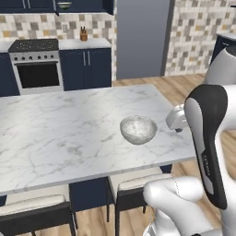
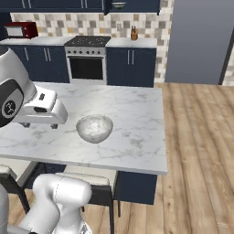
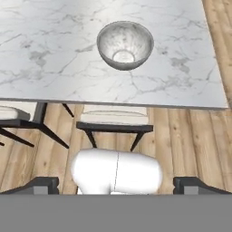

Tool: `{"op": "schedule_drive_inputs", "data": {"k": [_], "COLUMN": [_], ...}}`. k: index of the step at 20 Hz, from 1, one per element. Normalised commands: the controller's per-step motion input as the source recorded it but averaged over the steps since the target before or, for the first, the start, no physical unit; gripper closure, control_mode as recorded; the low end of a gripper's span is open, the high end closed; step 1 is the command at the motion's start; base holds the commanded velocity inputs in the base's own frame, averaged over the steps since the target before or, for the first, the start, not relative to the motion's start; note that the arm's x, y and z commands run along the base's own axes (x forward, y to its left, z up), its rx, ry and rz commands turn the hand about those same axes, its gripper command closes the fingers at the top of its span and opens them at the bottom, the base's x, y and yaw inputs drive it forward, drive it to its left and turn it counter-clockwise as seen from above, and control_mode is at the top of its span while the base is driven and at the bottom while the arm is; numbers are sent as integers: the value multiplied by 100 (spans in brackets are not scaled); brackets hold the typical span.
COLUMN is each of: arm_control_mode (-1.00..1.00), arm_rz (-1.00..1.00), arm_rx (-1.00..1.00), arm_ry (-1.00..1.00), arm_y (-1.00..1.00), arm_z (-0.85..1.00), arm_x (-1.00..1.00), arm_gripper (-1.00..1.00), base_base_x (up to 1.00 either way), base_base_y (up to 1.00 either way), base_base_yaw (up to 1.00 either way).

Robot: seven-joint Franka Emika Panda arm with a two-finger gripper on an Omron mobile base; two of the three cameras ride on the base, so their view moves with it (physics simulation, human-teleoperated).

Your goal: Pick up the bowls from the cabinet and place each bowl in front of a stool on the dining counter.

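The grey-white marbled bowl (image 1: 138, 129) (image 2: 94, 128) (image 3: 125, 45) stands upright on the dining counter (image 1: 55, 133) (image 2: 135, 114) (image 3: 45, 50), near its front edge and right behind a stool (image 1: 138, 182) (image 3: 115, 116). My gripper (image 1: 178, 129) (image 2: 41, 125) (image 3: 120, 186) hovers high above my own base, short of the counter and that bowl. It is open, holds nothing, and points down. A second bowl (image 1: 64, 5) (image 2: 118, 5) sits far back in the navy cabinet (image 1: 92, 5) (image 2: 137, 5) above the stove; its pattern is too small to tell.
Another stool (image 1: 34, 205) (image 3: 18, 118) stands further along the counter's front. Behind the counter are a stove (image 1: 36, 62) (image 2: 87, 57), low navy cupboards, a knife block (image 1: 83, 34) and a red microwave (image 2: 19, 29). Wooden floor lies open past the counter's end.
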Motion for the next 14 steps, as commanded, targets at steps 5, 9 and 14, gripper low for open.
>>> {"op": "schedule_drive_inputs", "data": {"k": [5,9,14], "arm_control_mode": [100,100,100], "arm_rz": [0,0,0], "arm_rx": [0,0,0], "arm_ry": [0,0,0], "arm_y": [0,0,0], "arm_z": [0,0,0], "arm_x": [0,0,0], "arm_gripper": [-100,-100,-100], "base_base_x": [-100,-62,-6], "base_base_y": [-100,-100,-100], "base_base_yaw": [-2,-8,-2]}}
